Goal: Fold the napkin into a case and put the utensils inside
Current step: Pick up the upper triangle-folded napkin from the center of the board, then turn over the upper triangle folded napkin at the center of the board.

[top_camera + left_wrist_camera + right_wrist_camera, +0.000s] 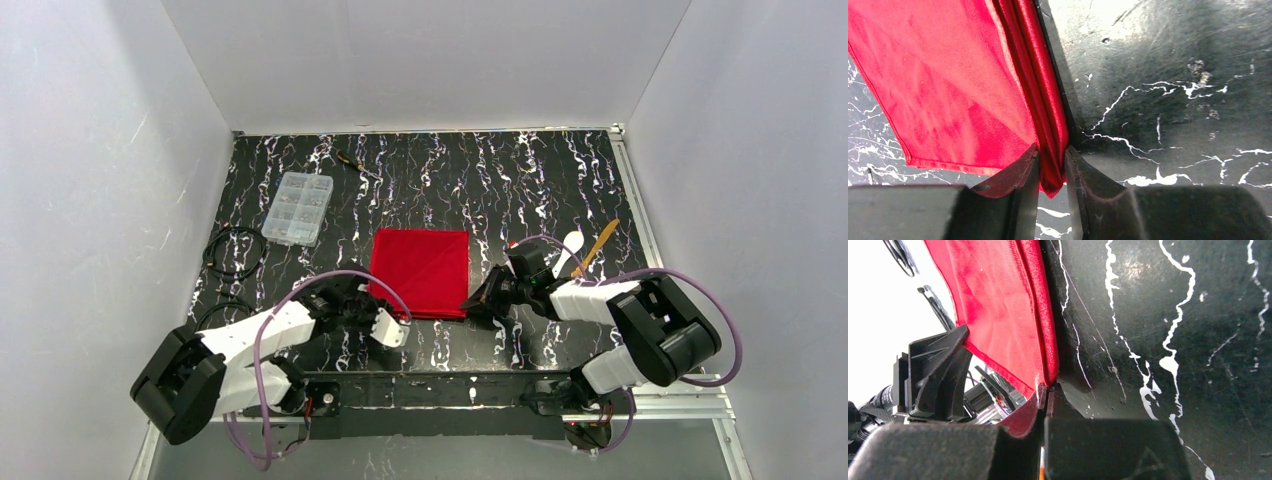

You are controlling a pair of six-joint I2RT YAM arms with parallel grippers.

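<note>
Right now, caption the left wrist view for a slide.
Left gripper pinching a folded napkin corner; black marbled table behind.

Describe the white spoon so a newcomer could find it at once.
Start at the black marbled table and go to its right edge. Just beyond the wrist of the right arm lie two slender pieces. The spoon is the white one with a rounded bowl, left of the yellow-gold stick.

Open table [480, 180] beyond the napkin [420, 272], crowded at left by a clear box [296, 208] and coiled cable [234, 250], at right by spoon [571, 246] and yellow stick [602, 244].
</note>
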